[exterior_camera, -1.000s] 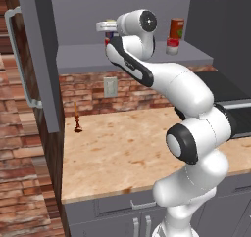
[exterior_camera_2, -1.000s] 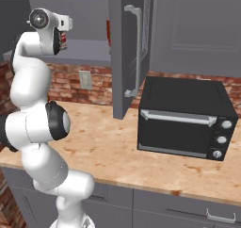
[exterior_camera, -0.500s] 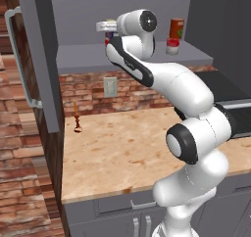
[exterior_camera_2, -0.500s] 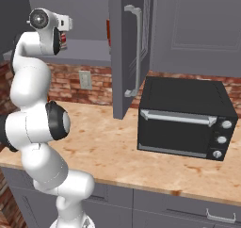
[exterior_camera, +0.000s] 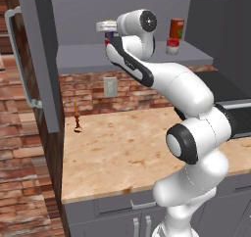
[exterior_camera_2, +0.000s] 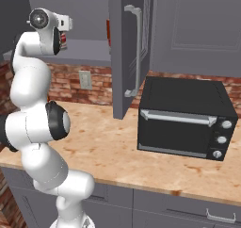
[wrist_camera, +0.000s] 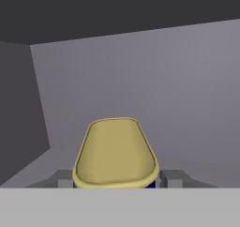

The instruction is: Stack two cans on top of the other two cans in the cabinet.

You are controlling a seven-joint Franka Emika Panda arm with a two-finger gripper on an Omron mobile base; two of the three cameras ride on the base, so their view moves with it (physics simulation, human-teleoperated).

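- The cabinet (exterior_camera: 147,6) is a grey wall unit above the bench (exterior_camera: 117,153), with its doors swung open to either side; its flat shelf (exterior_camera: 83,55) carries the cans.
- Inside, at the shelf's right end, the tall orange-red can (exterior_camera: 177,29) stands upright on one red-and-white can (exterior_camera: 172,46), so by my reading one stack is already made.
- A black oven (exterior_camera_2: 186,116) sits on the bench at the right, well apart from the work.
- The arm reaches up into the cabinet's left part, and the hand (exterior_camera: 109,31) sits at shelf height there.
- In the hand view the blue can (wrist_camera: 115,153) shows its yellow top close in front of the camera, between the two finger tips (wrist_camera: 172,179). The hand seems open around it, though actual contact is hidden below the edge.
- The blue can's long axis looks upright, crosswise to the hand.
- The second red-and-white can probably lies below the hand: a small red patch shows beside the arm in the left base view, too hidden to confirm.
- The coming move turns on whether the blue can is centred over that can, which I cannot tell.
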